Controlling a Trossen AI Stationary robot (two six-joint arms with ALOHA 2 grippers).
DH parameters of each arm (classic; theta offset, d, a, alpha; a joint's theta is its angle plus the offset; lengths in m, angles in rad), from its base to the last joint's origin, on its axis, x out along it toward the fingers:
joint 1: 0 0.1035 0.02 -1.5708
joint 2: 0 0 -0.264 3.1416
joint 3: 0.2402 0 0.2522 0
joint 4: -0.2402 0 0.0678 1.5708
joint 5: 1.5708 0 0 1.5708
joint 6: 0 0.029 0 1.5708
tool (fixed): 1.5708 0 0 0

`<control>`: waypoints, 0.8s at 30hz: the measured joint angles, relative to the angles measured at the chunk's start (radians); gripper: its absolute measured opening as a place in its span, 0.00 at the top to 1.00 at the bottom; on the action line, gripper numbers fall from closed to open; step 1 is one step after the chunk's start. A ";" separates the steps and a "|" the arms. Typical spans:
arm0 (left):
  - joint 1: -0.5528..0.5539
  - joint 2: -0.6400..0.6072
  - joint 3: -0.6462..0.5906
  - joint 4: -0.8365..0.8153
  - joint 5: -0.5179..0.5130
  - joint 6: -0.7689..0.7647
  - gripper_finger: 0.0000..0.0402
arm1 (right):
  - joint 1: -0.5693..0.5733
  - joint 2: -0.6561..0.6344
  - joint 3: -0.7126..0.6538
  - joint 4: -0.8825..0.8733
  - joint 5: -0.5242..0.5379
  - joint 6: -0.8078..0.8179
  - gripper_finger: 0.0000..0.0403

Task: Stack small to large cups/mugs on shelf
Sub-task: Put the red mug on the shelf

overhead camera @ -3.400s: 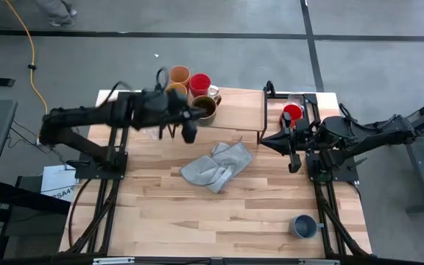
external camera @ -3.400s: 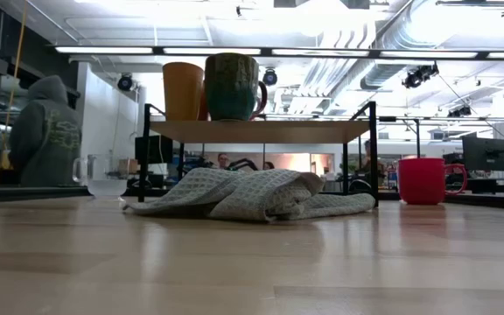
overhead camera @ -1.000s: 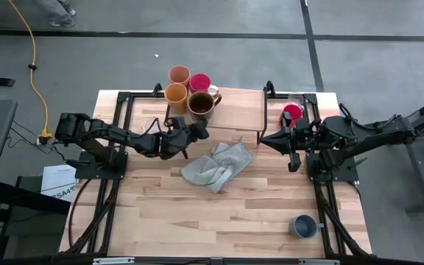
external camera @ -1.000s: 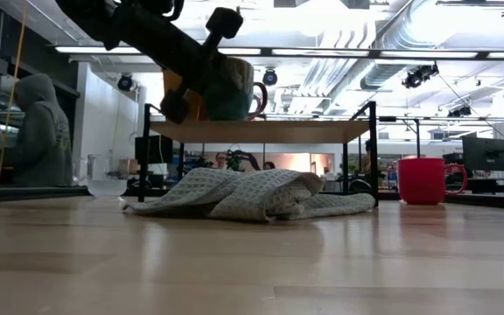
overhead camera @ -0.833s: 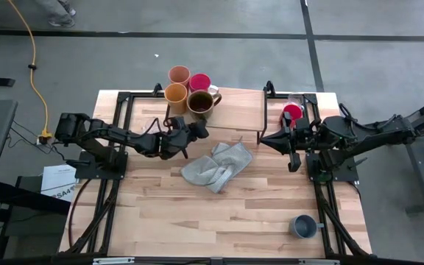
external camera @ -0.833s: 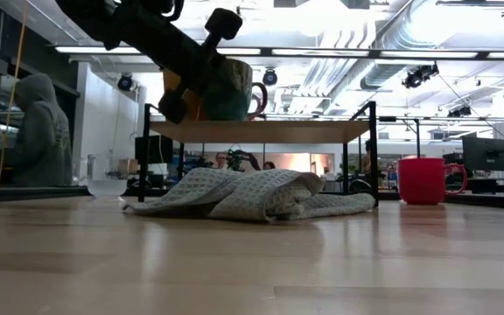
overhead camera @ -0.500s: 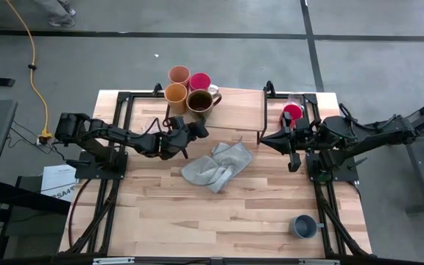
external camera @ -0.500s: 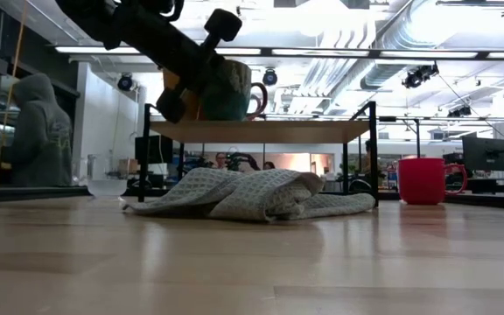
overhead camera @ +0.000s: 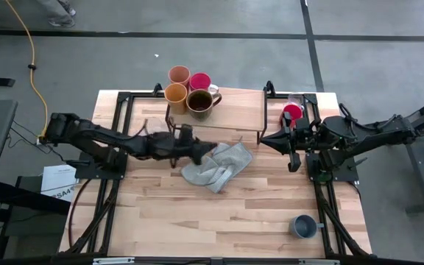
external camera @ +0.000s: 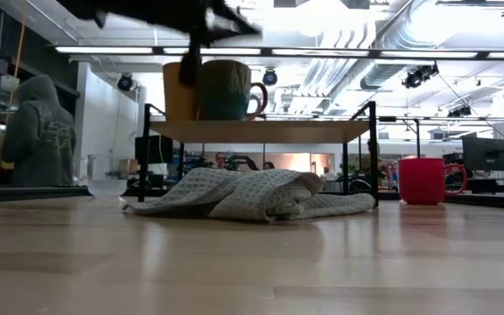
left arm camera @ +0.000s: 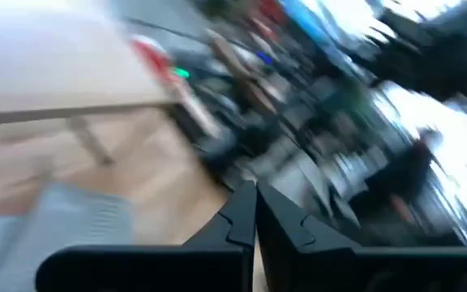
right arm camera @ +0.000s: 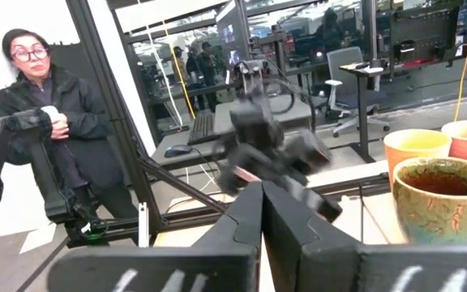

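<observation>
**Reaching across the desk toward the cloth**

Stretching rightward over the desk (overhead camera: 197, 213), left pincer (overhead camera: 197, 153) at the left edge of the grey cloth (overhead camera: 218, 166), just in front of the shelf (overhead camera: 234, 109). Fingers pressed together in the left wrist view, nothing between them. Blurred in the low view, high above the shelf's left end.

Parked at the desk's right side: right pincer (overhead camera: 293, 153), fingers likewise closed and empty in its own wrist view, just near of a red mug (overhead camera: 291, 112) standing on the desk right of the shelf. A clear glass cup (overhead camera: 296, 99) just beyond that mug.

Grouped on the shelf's left end: a yellow mug (overhead camera: 175, 93) and a brown mug (overhead camera: 199, 103) side by side, with a peach-orange tumbler (overhead camera: 179, 74) and a second red mug (overhead camera: 199, 81) just behind them at the far edge. Alone at the near right corner of the desk, well apart from the rest: a grey-blue mug (overhead camera: 303, 227). Another glass cup (external camera: 90, 172) on the desk left of the shelf legs in the low view.

Beyond the desk: a person in a grey hooded top (external camera: 40, 131), and a person in a dark jacket (right arm camera: 59, 122) in the right wrist view.
</observation>
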 joint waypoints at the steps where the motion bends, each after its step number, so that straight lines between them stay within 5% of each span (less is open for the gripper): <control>1: -0.001 -0.031 0.000 0.002 0.062 0.050 1.00 | 0.000 0.000 0.000 0.001 0.000 0.000 1.00; 6: -0.001 -0.218 0.044 -0.043 0.233 0.236 1.00 | 0.000 0.000 0.000 0.002 0.000 0.000 1.00; 17: -0.001 -0.533 0.335 -0.637 0.229 0.633 1.00 | 0.000 0.000 0.000 0.056 0.084 -0.015 1.00; 24: -0.001 -0.608 0.354 -0.702 0.227 0.659 1.00 | 0.000 0.000 0.000 0.108 0.140 -0.071 1.00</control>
